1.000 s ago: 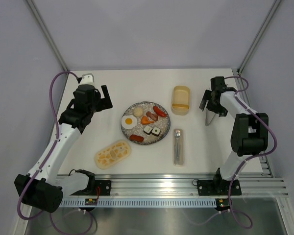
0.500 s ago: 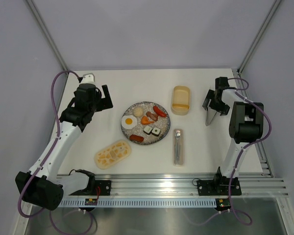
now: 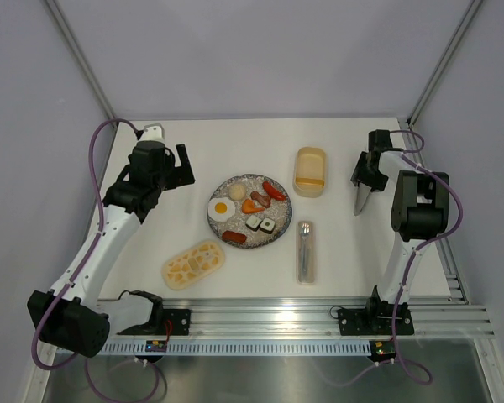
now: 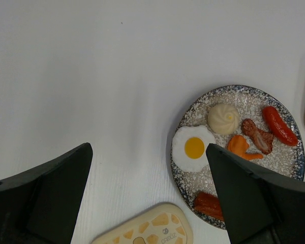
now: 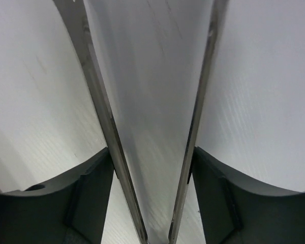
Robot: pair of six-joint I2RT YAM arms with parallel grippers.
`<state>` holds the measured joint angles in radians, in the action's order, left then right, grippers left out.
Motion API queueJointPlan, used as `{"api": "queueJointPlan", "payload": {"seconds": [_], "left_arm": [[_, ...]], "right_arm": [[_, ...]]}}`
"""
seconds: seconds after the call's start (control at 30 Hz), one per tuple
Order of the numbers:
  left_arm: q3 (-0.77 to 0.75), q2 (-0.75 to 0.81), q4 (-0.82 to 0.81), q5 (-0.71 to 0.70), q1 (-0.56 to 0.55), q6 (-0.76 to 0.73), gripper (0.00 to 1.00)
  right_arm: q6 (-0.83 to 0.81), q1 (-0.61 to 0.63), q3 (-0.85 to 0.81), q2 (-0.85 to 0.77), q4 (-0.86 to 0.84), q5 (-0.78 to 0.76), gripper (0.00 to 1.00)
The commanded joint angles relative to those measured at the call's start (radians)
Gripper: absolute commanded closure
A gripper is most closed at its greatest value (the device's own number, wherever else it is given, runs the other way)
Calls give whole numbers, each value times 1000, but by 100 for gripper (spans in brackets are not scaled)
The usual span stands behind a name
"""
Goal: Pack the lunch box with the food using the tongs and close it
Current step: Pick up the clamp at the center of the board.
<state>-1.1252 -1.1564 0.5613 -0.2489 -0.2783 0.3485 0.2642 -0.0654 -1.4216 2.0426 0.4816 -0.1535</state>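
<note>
From above: white table (image 3: pixel 193 143) inside pale grey walls (image 3: pixel 252 59), metal rail (image 3: pixel 319 315) along the near edge. Cream lunch box (image 3: pixel 310 171) open, just right of the speckled plate (image 3: pixel 218 227) with the food (image 3: pixel 250 204); lid (image 3: pixel 193 264) near left. Silver tongs (image 3: pixel 361 200) far right, pinched by the right gripper (image 3: pixel 365 172).

Left wrist: left gripper (image 4: pixel 147 147) spread wide over bare table. Tiny word on the lid, too small to read.

Right wrist: black fingers (image 5: pixel 91 198) pressing both arms of the tongs from outside.

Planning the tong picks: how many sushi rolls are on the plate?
2. Both lie side by side on the near right part of the plate: the left sushi roll, and the right sushi roll beside it. No others show; none looks hidden.
</note>
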Motion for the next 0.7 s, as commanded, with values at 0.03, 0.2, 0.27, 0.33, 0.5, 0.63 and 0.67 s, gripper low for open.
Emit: {"api": "queueJointPlan", "payload": {"seconds": [0.03,0.2,0.27,0.33,0.5,0.63,0.67], "left_arm": [[-41,-5,-17,17,4,7,1],[-42,-5,-17,22,4,12,1],[-42,-5,-17,31,4,18,1],[-41,-6,-20,40,4,21,1],[-39,3,-15,48,4,26,1],[-30,14,-15,48,4,33,1],[-31,15,-14,49,4,35,1]], "right_arm": [[1,4,-30,22,-14,34,40],[21,4,-28,-42,41,29,62],[33,4,-17,-100,74,37,70],[40,4,-5,-169,107,55,70],[64,6,24,-317,176,121,70],[81,24,76,-473,235,198,71],[84,45,81,-495,245,204,71]]}}
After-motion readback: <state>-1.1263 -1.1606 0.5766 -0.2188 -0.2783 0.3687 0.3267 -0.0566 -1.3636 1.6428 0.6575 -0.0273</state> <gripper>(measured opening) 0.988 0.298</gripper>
